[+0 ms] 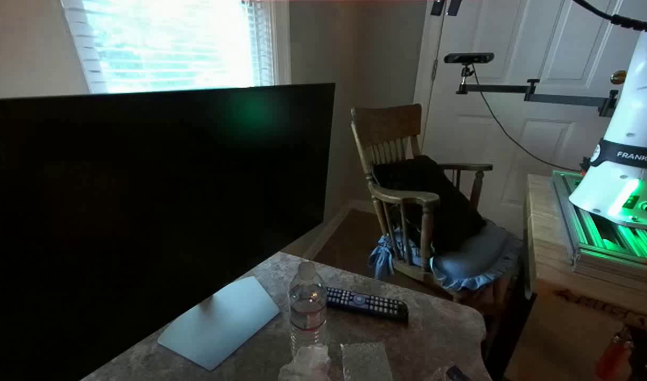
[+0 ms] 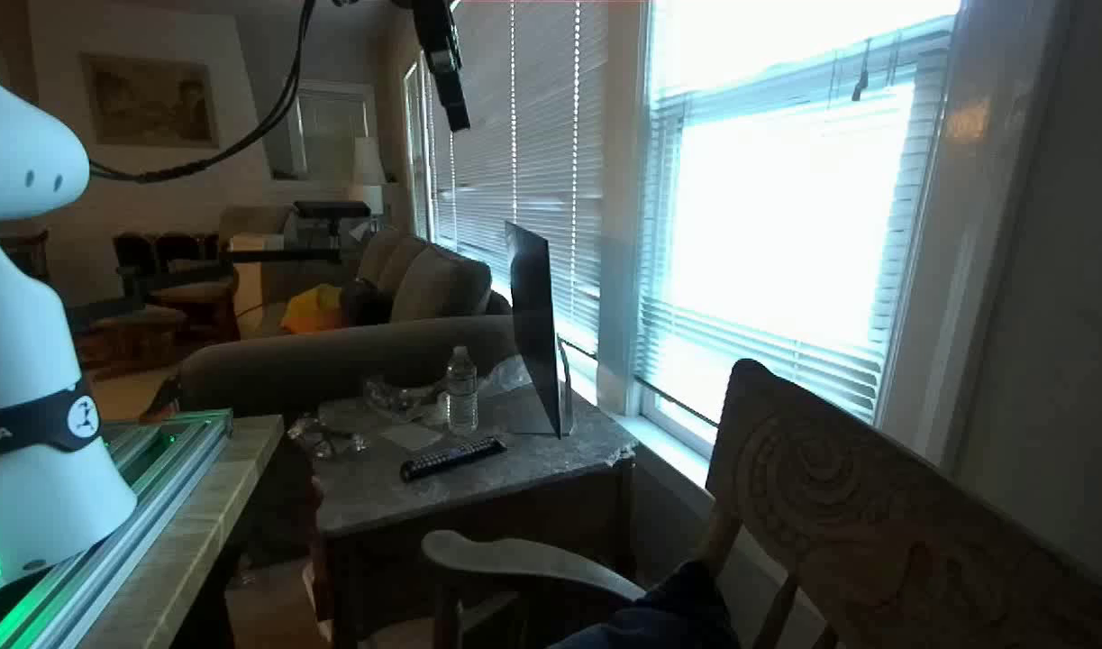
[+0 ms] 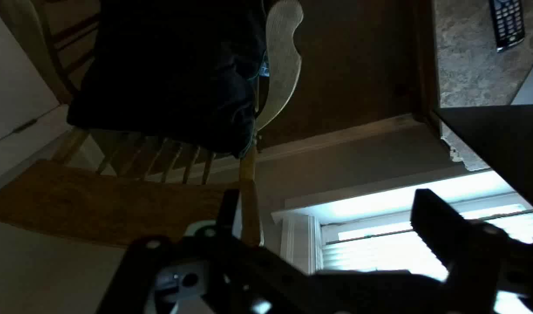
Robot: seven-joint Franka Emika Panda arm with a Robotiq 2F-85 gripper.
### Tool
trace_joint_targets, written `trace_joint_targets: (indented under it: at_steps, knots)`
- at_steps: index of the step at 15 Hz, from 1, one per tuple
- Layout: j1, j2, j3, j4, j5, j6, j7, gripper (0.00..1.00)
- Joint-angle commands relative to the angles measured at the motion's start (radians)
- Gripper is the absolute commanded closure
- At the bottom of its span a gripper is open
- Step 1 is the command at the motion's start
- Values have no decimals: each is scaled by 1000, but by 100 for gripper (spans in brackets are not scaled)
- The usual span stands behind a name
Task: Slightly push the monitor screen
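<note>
The monitor screen (image 1: 159, 201) is a very large black panel standing upright on the grey table (image 1: 439, 338). It shows nearly edge-on in an exterior view (image 2: 534, 333), and its dark corner enters the wrist view (image 3: 510, 144) at the right. My gripper (image 3: 327, 209) is open, with nothing between its fingers. In the wrist view the screen lies beyond the right finger, apart from it. Dark tips that look like my gripper (image 1: 445, 7) show at the top edge of an exterior view. A dark finger hangs into the top of an exterior view (image 2: 444, 68), above screen height.
A water bottle (image 1: 307, 312), a black remote (image 1: 368, 304), a grey-blue sheet (image 1: 220, 325) and clear plastic (image 1: 304, 365) lie or stand on the table before the screen. A wooden chair (image 1: 392, 124) with a dark cushion (image 1: 434, 196) stands beside it. A window (image 2: 785, 225) is behind.
</note>
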Motion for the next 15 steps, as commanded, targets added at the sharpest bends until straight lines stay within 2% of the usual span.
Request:
trace_joint_targets:
  at_steps: [1,6,10,15]
  knots:
    - [13,2,-10,2,-8,-2,6,0]
    - [13,2,-10,2,-8,-2,6,0]
    - [74,121,-57,52,138,-55,-39,0]
    - [134,270,-122,104,319,-59,-123,0]
